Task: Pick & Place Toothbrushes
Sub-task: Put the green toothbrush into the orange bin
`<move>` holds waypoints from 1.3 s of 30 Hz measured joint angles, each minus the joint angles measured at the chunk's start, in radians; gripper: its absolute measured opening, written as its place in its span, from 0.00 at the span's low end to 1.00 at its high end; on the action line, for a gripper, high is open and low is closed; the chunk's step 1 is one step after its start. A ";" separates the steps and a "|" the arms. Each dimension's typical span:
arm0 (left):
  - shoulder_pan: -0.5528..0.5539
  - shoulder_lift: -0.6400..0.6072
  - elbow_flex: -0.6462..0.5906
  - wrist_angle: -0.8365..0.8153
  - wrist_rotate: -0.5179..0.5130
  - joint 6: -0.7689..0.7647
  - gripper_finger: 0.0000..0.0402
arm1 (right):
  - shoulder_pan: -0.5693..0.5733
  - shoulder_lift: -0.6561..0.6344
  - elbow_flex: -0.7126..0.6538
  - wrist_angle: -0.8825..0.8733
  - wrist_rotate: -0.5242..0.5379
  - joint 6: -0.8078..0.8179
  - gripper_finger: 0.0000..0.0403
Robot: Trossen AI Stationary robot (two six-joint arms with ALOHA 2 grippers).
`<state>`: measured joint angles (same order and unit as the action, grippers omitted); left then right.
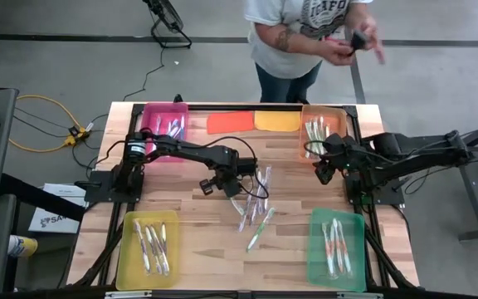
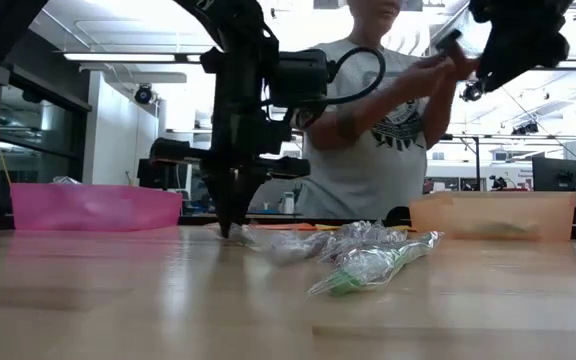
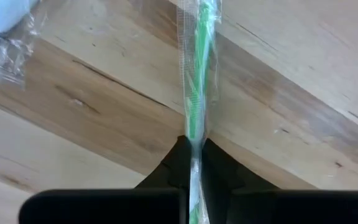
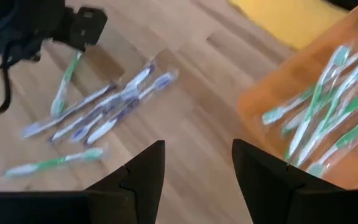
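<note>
Several wrapped toothbrushes (image 1: 256, 195) lie in a loose pile mid-table, also seen in the low view (image 2: 348, 245) and the right wrist view (image 4: 104, 109). One green toothbrush (image 1: 260, 228) lies apart, nearer the near edge. My left gripper (image 1: 225, 189) is down at the pile's left side, shut on a green toothbrush (image 3: 197, 81). My right gripper (image 4: 197, 162) hovers open and raised beside the orange tray (image 1: 305, 154), which holds green toothbrushes (image 4: 328, 112). My left gripper (image 3: 194, 146) pinches a green toothbrush in its clear wrapper (image 3: 195, 134) between its two fingers. The fingers come from above, pointing down, and lie across the stick. Most of the stick reaches out over the wood past the fingertips. Whether it is clear of the table I cannot tell.
Four trays stand at the corners: pink (image 1: 152, 112), orange, yellow (image 1: 127, 249) and green (image 1: 315, 249), each with toothbrushes inside. An orange cloth (image 1: 231, 123) and a yellow cloth (image 1: 277, 121) lie at the far edge. A person (image 1: 305, 41) stands beyond it, hands busy.
</note>
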<state>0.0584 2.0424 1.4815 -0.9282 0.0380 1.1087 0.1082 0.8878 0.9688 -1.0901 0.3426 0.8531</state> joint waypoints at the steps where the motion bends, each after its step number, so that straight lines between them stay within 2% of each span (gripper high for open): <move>1: 0.000 0.001 0.007 -0.010 0.000 -0.010 0.02 | 0.020 -0.002 0.000 -0.008 0.001 0.016 0.45; 13: 0.000 0.004 0.129 -0.154 0.001 -0.041 0.01 | 0.282 -0.061 0.001 -0.021 0.102 0.194 0.45; 19: 0.000 0.004 0.266 -0.286 0.025 -0.054 0.01 | 0.360 -0.062 0.001 -0.021 0.109 0.204 0.45; 24: 0.013 0.004 0.412 -0.296 0.069 -0.112 0.01 | 0.404 -0.063 0.001 -0.022 0.149 0.226 0.45; 31: 0.048 0.004 0.525 -0.124 0.147 -0.301 0.01 | 0.457 -0.088 0.001 -0.023 0.196 0.255 0.45; 39: 0.075 0.006 0.530 0.226 0.159 -0.483 0.01 | 0.468 -0.132 0.001 -0.019 0.393 0.278 0.45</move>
<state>0.1331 2.0482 2.0119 -0.7024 0.1973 0.6261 0.5762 0.7561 0.9695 -1.1086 0.7356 1.1315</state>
